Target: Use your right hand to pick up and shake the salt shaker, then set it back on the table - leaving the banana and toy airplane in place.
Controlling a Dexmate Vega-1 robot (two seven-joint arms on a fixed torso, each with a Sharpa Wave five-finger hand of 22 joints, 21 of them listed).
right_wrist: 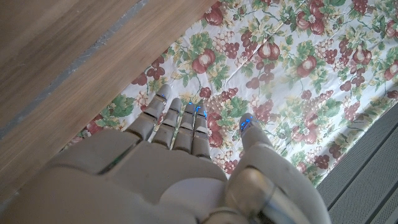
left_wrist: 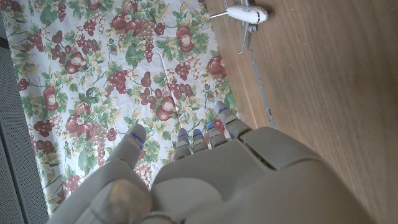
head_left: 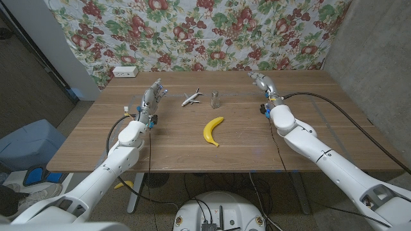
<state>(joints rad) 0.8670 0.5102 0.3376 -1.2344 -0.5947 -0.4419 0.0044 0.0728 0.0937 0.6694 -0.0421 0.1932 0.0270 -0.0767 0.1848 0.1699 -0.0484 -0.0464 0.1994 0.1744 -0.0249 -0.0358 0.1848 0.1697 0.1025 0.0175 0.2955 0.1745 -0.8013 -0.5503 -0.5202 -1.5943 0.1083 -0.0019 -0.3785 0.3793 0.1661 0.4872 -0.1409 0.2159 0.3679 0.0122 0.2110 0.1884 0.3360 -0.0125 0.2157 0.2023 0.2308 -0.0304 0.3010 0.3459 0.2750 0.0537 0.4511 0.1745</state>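
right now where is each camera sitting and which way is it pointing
Head view: on the robot's head, looking down at the table with salt shaker, banana, both arms.
Left wrist view: on the left wrist, looking past the left hand toward the floral cloth.
Right wrist view: on the right wrist, looking past the right hand toward the same cloth.
Shared: the toy airplane shows in head and left wrist views.

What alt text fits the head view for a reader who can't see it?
A wooden table holds a salt shaker beside a toy airplane, with a banana nearer the robot. The left hand and right hand are open at either side, touching none of them.
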